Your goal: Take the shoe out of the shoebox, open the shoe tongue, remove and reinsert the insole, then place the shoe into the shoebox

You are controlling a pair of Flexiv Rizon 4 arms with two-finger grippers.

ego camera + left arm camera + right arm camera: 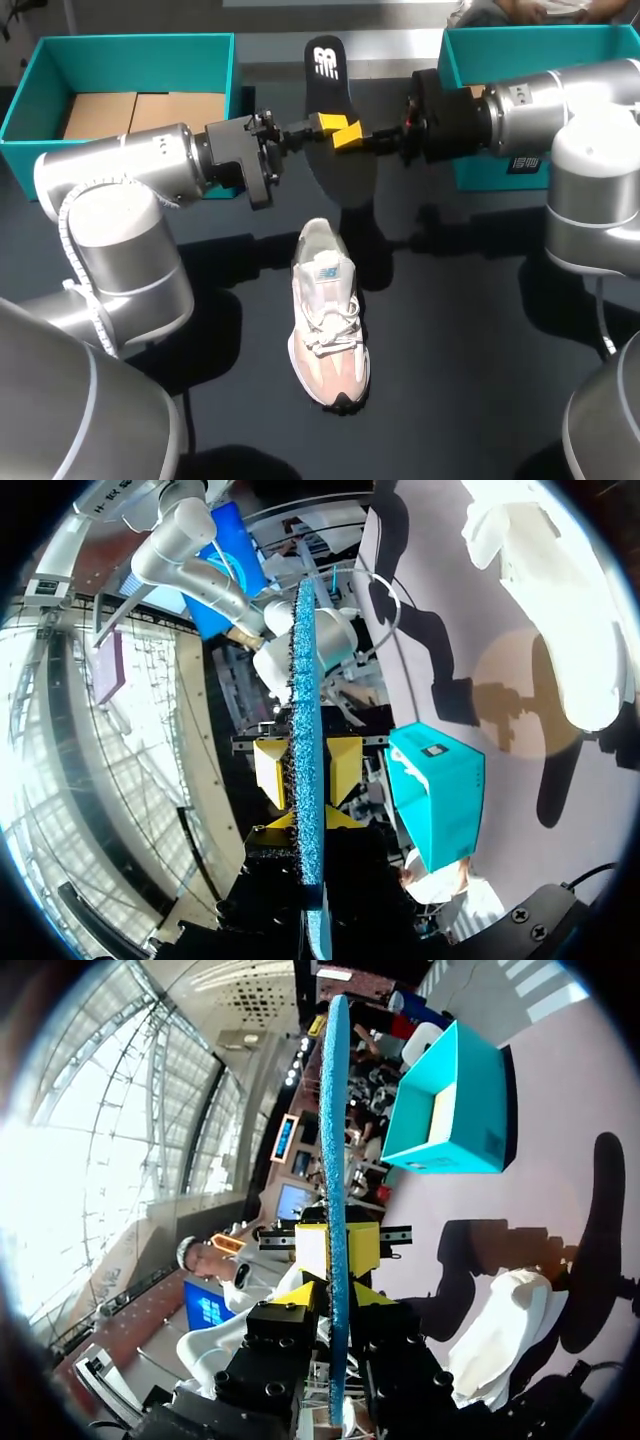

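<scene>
Head view: the shoe [328, 318] lies on the dark table [460, 350], sole down, toe toward the robot and its opening facing up, which should suit refitting the liner. Beyond the shoe's heel and above it, the black insole [337, 150] hangs in the air roughly flat. The left gripper [322, 124] and the right gripper [353, 137] meet at its middle from opposite sides. This looks like a handover, or a shared hold to keep the floppy piece straight. One teal shoebox [130, 48] stands far left of the shoe, open and waiting for the shoe's return. A second teal box [540, 40] stands far right of it.

Left wrist view: the insole [306, 730] shows edge-on between this arm's fingers. Yellow tips press both of its faces, so the left jaws are clamped on it. The other gripper's tips pinch it just ahead. The shoe [560, 620] lies off to one side, well apart.

Right wrist view: again the insole [336, 1140] runs edge-on through the fingers, with yellow tips against each face, so the right jaws grip it too. The shoe [500, 1340] lies on the table beside and below the gripper. The box [450, 1090] beyond it shows cardboard inside.
</scene>
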